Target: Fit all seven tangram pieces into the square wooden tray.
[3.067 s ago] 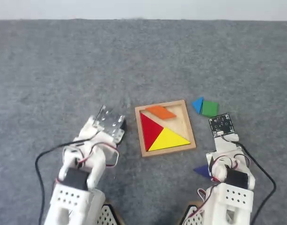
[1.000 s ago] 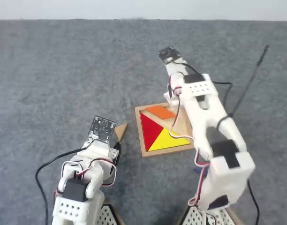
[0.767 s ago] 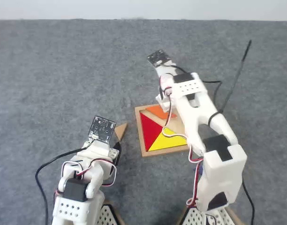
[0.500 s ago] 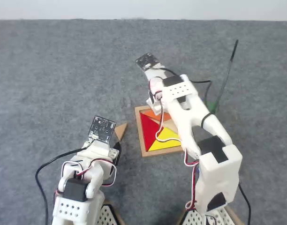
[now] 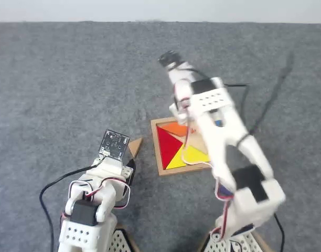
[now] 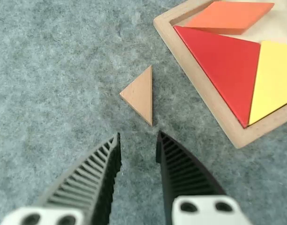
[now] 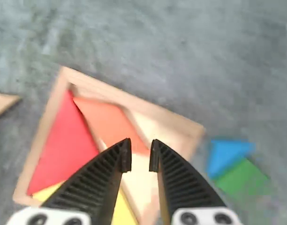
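The square wooden tray (image 5: 160,157) lies on the grey mat with a red triangle (image 5: 168,143), a yellow triangle (image 5: 194,155) and an orange parallelogram (image 5: 175,127) inside it. A tan triangle (image 5: 135,144) lies on the mat just left of the tray. My left gripper (image 6: 136,140) hovers a short way in front of that tan triangle (image 6: 141,95), open and empty. My right arm (image 5: 210,100) stretches over the tray. Its gripper (image 7: 139,151) hangs above the orange parallelogram (image 7: 110,124), narrowly open with nothing held. A blue triangle (image 7: 228,154) and a green square (image 7: 244,180) lie beside the tray rim (image 7: 134,99).
Grey mat stretches wide on all sides of the tray, with bare room behind and to the left. The right arm's cable (image 5: 244,97) loops above the mat at the right. Both arm bases stand at the near edge.
My right arm rose from its rest, reached over the tray and swung left; in the last half second it shifted back a little. The left arm drew back, and the tan triangle now lies on the mat.
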Robot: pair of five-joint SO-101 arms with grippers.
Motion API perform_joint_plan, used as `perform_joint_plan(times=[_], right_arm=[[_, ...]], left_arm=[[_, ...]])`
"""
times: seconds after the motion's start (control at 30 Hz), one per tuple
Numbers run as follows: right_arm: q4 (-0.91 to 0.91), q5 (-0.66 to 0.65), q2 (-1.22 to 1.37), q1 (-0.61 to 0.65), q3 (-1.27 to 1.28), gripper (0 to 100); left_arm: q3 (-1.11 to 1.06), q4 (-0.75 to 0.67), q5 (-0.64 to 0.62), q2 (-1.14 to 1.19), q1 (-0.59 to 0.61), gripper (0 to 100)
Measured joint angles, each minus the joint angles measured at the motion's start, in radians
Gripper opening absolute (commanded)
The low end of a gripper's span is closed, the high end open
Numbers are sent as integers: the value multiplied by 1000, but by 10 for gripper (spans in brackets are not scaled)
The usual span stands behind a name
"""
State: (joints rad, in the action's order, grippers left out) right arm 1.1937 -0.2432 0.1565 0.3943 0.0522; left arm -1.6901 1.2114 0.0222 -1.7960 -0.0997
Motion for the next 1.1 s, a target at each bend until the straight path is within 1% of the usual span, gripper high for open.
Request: perform_joint_plan(times=[0.13, 0.2, 0.27, 0.4, 0.53, 0.63, 0.77, 0.93, 1.1], right_arm=[[60, 0, -123, -126, 23, 74], [60, -25, -161, -184, 80, 74], [54, -58, -187, -213, 169, 74], [-28, -75, -256, -222, 353, 74], [-98, -77, -325, -255, 482, 74], [-110, -66, -348, -253, 545, 74], [-115, 0, -359, -256, 614, 74], [-190, 8, -359, -252, 694, 74], [-206, 15, -365, -253, 738, 74]], left_arm=[[0, 0, 0, 0, 0, 115], [0, 0, 0, 0, 0, 115], [0, 0, 0, 0, 0, 115], [0, 0, 0, 0, 0, 115], [0, 0, 0, 0, 0, 115], [0, 0, 0, 0, 0, 115], [0, 0, 0, 0, 0, 115], [0, 0, 0, 0, 0, 115], [0, 0, 0, 0, 0, 115]])
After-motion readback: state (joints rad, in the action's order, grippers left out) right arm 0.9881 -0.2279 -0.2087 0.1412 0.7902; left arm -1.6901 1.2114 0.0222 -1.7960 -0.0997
